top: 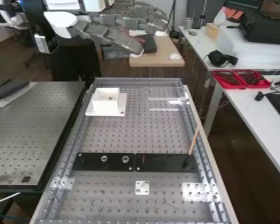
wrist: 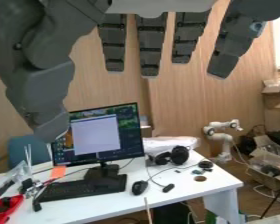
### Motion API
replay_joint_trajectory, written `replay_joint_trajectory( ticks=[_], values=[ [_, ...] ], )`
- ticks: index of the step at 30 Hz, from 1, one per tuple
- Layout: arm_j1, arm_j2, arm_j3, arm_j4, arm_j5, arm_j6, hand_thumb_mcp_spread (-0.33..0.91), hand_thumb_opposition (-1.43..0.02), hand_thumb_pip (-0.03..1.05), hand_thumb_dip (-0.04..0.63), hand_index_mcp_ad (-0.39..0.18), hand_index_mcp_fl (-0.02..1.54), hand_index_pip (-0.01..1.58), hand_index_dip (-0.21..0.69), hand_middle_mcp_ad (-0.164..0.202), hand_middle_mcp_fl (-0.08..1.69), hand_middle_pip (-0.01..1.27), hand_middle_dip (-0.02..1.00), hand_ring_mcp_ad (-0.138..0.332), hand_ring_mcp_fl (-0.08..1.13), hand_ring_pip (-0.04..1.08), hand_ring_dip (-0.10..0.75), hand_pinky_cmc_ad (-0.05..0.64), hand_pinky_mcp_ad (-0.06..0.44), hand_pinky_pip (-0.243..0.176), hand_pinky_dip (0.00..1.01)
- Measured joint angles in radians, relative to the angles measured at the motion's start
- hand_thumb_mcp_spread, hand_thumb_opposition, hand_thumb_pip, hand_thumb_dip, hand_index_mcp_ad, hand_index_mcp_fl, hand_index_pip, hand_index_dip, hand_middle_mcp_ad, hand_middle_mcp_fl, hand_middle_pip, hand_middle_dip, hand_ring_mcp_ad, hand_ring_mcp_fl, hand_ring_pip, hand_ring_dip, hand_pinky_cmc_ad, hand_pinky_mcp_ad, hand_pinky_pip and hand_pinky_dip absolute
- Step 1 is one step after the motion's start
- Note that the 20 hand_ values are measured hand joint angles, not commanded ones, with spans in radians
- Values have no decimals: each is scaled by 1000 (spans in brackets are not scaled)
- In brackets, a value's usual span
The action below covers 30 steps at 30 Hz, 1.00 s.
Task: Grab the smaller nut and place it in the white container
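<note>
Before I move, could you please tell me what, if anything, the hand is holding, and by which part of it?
Nothing is held; the hand is open, its fingers spread with nothing between them.

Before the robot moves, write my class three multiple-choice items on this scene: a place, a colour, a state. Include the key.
1. Relative to the flat black bar, the white container stands:
A) on top
B) nearer the high camera
C) farther from it

2. The trays at the high view's right are:
A) red
B) green
C) yellow

3. The fingers are:
A) in a fist
B) straight
C) round the container

Key:
1 C: it sits up the bench, beyond the bar.
2 A: their walls show red.
3 B: they extend uncurled in the wrist view.
</note>
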<state>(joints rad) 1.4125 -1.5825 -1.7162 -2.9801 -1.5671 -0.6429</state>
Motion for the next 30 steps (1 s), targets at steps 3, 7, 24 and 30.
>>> replay_joint_trajectory(
  ticks=[3,7,24,30],
  values=[
    [4,-5,12,-13,6,-10,283,-757,613,185,-101,152,105,316,66,140,120,255,127,0,94,152,363,291,-42,291],
    [9,-11,20,-24,8,-10,283,-757,613,176,-101,152,101,318,66,140,120,255,127,0,94,152,363,295,-47,293],
    [20,-5,22,-49,10,-14,283,-757,602,173,-101,155,98,318,70,143,120,255,127,0,93,152,379,297,-61,295],
    [16,-11,29,-64,-8,-14,281,-757,602,173,-101,190,91,326,66,143,120,255,127,0,93,152,379,297,-61,295]
  ],
)
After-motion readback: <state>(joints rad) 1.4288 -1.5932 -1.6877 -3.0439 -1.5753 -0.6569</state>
